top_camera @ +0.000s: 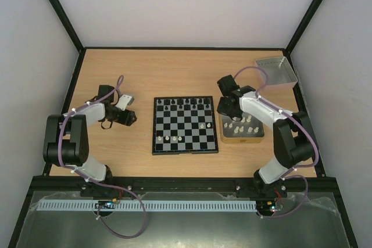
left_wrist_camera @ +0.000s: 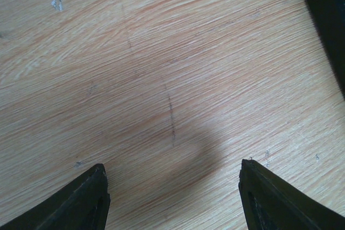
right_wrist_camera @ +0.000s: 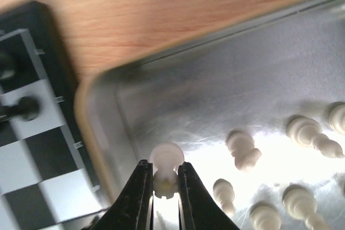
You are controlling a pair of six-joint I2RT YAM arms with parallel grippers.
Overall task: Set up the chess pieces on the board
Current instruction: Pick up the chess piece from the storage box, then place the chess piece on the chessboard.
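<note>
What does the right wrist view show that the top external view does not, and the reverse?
Only the right wrist view: the right gripper closed on a white piece inside the tan-rimmed tray, near its corner. Only the top external view: the left arm, the grey metal tray, and the whole board with black pieces along its far side. Both: part of the board, the tan-rimmed tray and loose white pieces.

Wooden table [top_camera: 174, 74], pale grain, with faint scratches and a soft shadow directly under the left claw [left_wrist_camera: 172, 165]. Plain white walls [top_camera: 174, 4] rise beyond it and to either side, edged by black posts [top_camera: 58, 10]. Along its near edge run a black rail [top_camera: 186, 185] and a white slotted strip [top_camera: 174, 206]. The light is even and diffuse.
</note>
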